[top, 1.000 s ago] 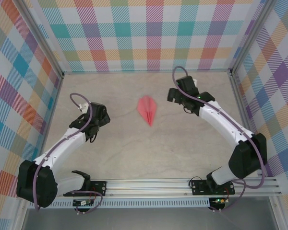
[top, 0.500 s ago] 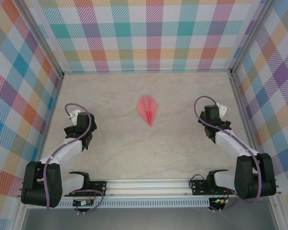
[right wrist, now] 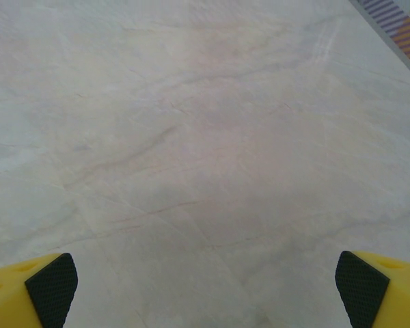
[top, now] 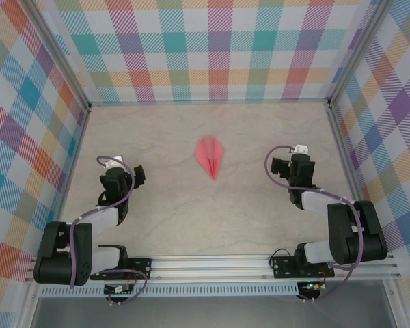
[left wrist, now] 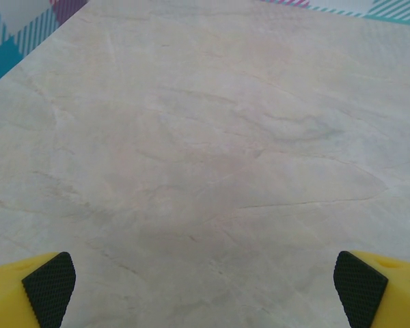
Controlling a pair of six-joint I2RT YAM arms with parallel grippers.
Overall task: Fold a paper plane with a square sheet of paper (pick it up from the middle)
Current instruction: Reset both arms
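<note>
The square sheet of paper now lies as a pink-red paper plane (top: 210,156), a narrow dart with a centre crease, flat on the marble table (top: 205,212) just past its middle, its tip pointing toward the near edge. My left gripper (top: 120,175) (left wrist: 205,290) is folded back at the left, about halfway up the table, well apart from the plane. On the opposite side, my right gripper (top: 291,166) (right wrist: 205,290) sits folded back at the right, about halfway up the table. Both stand open: their yellow fingertips (left wrist: 49,287) (right wrist: 51,287) are spread wide over bare table with nothing between them.
Checked walls (top: 212,48) close in the table at the back and on both sides. An aluminium rail (top: 219,266) carrying the arm bases runs along the near edge. Purple cables loop over both wrists.
Both arms have drawn back from beside the plane toward their bases and folded up. The paper plane has stayed where it was. Both grippers stayed open.
</note>
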